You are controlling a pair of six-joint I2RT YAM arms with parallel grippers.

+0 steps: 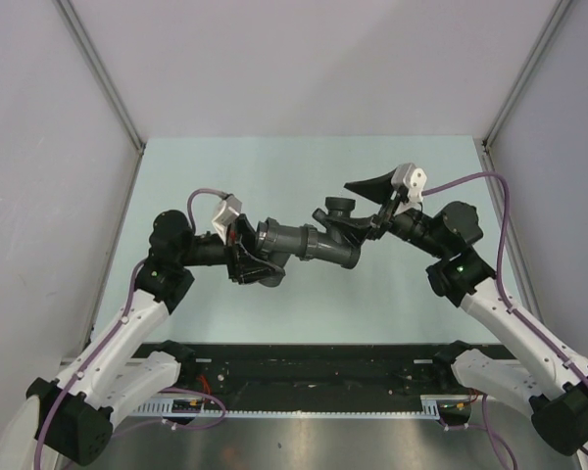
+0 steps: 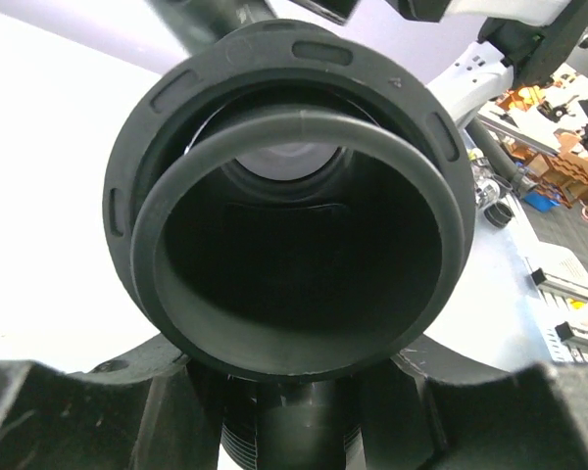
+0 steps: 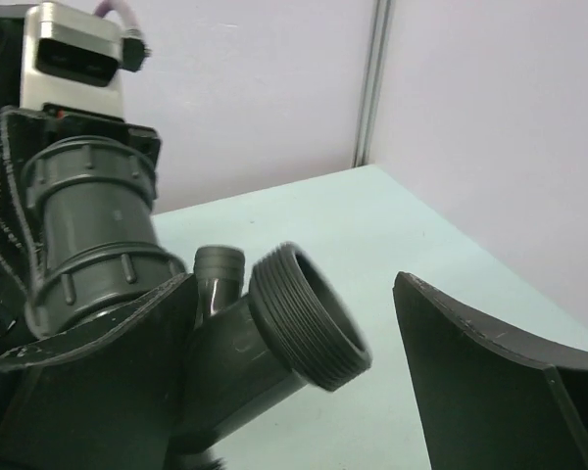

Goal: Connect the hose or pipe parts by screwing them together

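The left gripper (image 1: 247,257) is clamping the rigid, probably light branched fitting (image 1: 289,240) by its side branch, while the right gripper (image 1: 358,211) is gaping empty around the other branched fitting (image 1: 335,243).

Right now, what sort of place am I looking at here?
Probably a robotics lab test cell. A pale green table is boxed in by plain grey wall panels, two white-and-black robot arms are bolted at its near edge, and a clutter of boxes and electronics shows beyond.
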